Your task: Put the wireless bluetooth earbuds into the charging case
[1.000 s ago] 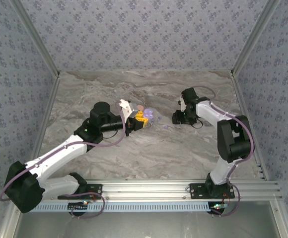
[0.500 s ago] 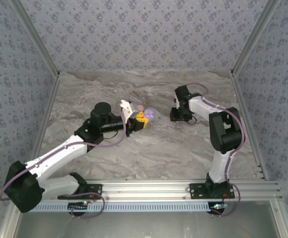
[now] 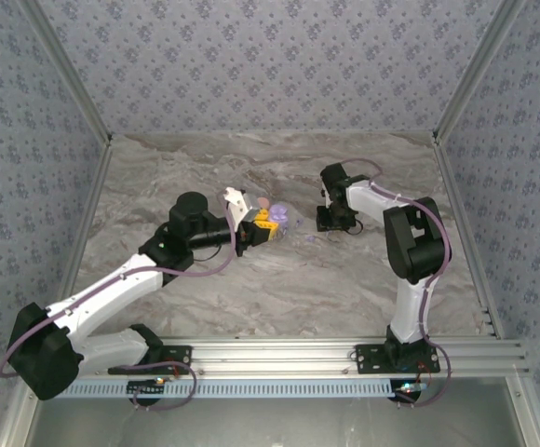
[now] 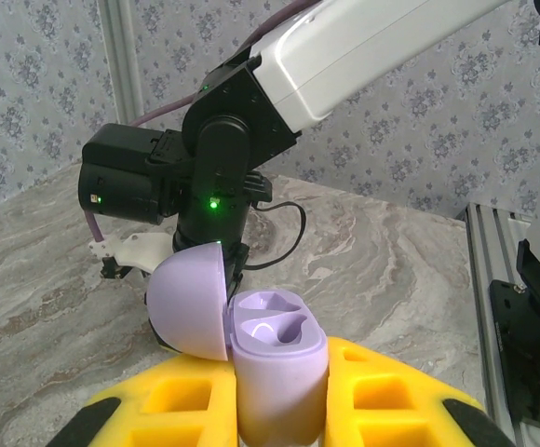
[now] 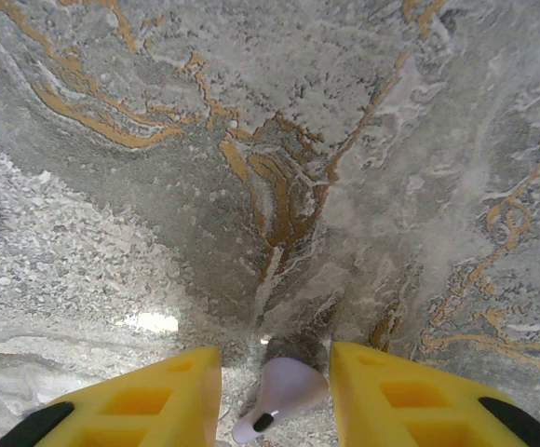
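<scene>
The left gripper (image 4: pixel 279 410) is clamping the lilac charging case (image 4: pixel 275 368) upright between its yellow pads, with the case's lid (image 4: pixel 191 303) hanging open to the left and two hollow wells facing up. In the top external view the case (image 3: pixel 281 218) is sitting out past the left gripper (image 3: pixel 259 226), and the right gripper (image 3: pixel 326 222) is hovering low over the marble tabletop (image 3: pixel 279 289), just to the right of the case and apart from it. In the right wrist view the right gripper (image 5: pixel 275 358) is pointing down at the tabletop (image 5: pixel 344 140) with a lilac earbud (image 5: pixel 287 389) lying between its yellow fingers (image 5: pixel 149 396). The jaws are standing narrow around the bud rather than pinching it: a gap is showing on the left side, and whether the right pad is touching it cannot be told. The earbud is lying flat, its long axis running diagonally, with the rounded head pointing up and right in that view and the stem, dark at the tip, pointing down and left toward the camera. Compared with a second ago, the right arm has been swinging in toward the case, its elbow folding closer and its gripper ending nearer the case, and its jaws are drawing together, while the left arm and the case are staying where they were.
</scene>
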{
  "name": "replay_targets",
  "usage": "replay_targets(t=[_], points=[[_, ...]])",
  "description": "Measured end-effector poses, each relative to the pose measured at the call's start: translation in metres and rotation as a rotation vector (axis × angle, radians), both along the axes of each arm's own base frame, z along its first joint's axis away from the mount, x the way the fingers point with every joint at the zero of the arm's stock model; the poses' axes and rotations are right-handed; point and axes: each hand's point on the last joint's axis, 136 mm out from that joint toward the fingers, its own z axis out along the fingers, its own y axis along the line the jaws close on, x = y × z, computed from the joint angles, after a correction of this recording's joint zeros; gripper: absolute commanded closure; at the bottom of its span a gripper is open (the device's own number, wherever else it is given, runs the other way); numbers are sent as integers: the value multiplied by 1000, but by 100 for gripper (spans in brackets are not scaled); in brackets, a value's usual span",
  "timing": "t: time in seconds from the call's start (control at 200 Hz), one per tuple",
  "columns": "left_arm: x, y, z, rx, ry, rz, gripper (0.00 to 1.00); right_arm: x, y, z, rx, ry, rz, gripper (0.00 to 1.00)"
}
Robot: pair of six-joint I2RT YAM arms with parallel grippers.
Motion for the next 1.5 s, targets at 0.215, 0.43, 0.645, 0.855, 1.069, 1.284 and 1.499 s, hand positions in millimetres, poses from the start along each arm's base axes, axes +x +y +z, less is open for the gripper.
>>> replay_targets(t=[0.215,0.43,0.645,0.855,1.069,1.284,1.499], points=[[-1,1,2,-3,-4,1,100,0,-2,-1,-11,4,-2,71],[-1,1,0,3,3,1,100,-2,0,0,-12,7,2,73],[0,2,-1,-8,0,10,100,-6,1,32,19,-70,10,74],[12,-7,-9,-44,38,32,100,-9,4,125,129,-313,10,74],[30,-19,-27,-64,103,59,100,-30,13,205,301,-529,32,74],[36,-32,-39,-82,144,55,100,-60,30,251,501,-658,58,74],[33,-41,-42,-92,148,31,100,-76,49,287,660,-756,85,74]])
